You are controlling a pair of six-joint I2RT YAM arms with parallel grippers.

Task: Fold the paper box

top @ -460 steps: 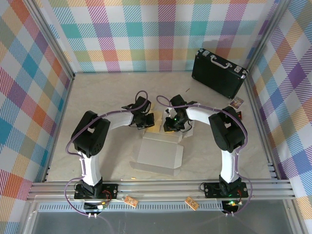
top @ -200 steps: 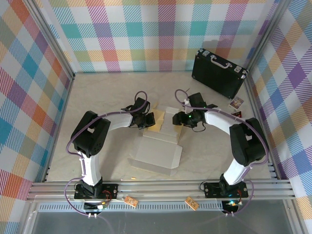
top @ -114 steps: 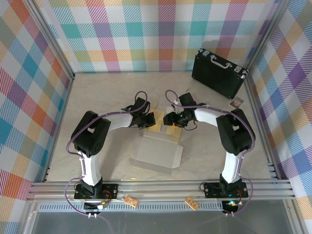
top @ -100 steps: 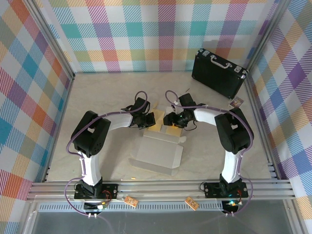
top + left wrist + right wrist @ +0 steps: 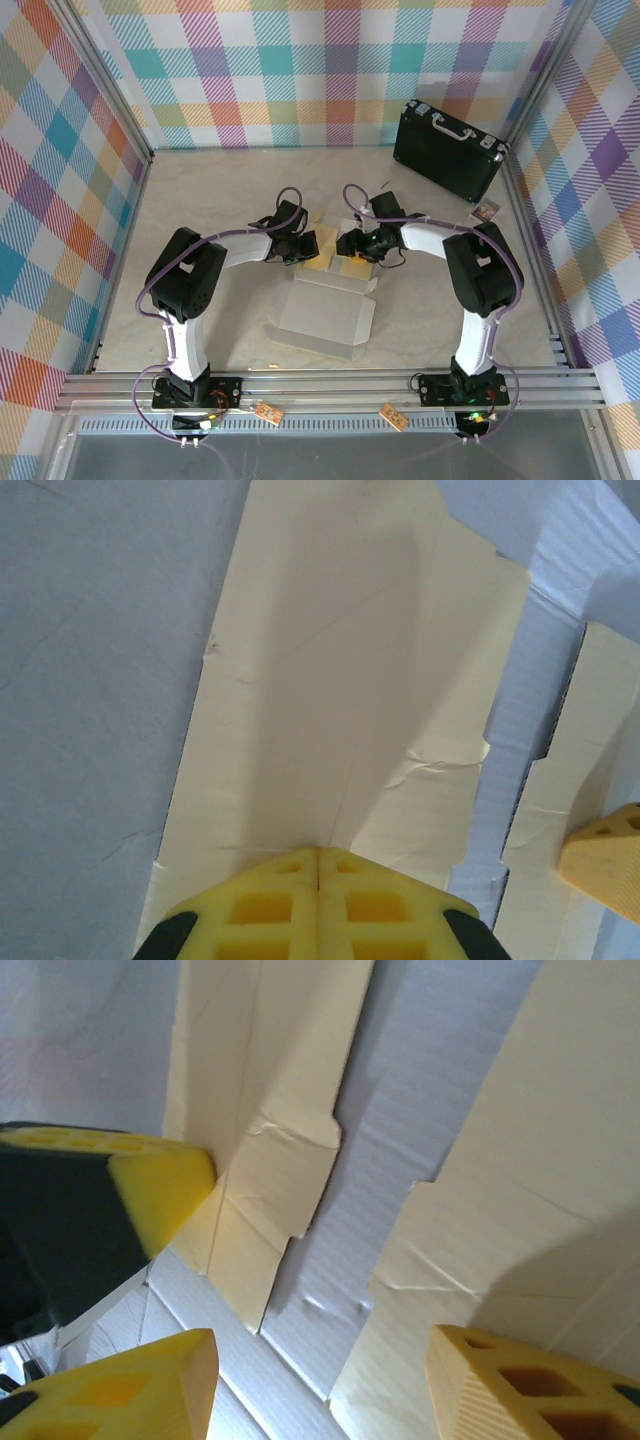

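The paper box [image 5: 325, 315] lies flat mid-table, white side up, with tan flaps [image 5: 322, 255] at its far edge. My left gripper [image 5: 303, 246] is shut, its yellow tips [image 5: 318, 858] pressed together against a tan flap [image 5: 330, 680]. My right gripper [image 5: 352, 245] faces it from the right and is open. Its fingers [image 5: 130, 1390] straddle a white strip [image 5: 400, 1150] and the neighbouring tan flap [image 5: 530, 1160], with nothing between them. The left finger [image 5: 140, 1195] shows in the right wrist view, touching the other flap [image 5: 270, 1150]. The right fingertip [image 5: 610, 860] shows in the left wrist view.
A black briefcase [image 5: 448, 150] stands at the back right. A small card [image 5: 486, 210] lies near the right wall. Plaid walls and an aluminium frame [image 5: 320, 385] close in the table on all sides.
My right gripper has shifted a little at the box's far flaps, close to the left gripper. The left arm and the box have stayed put.
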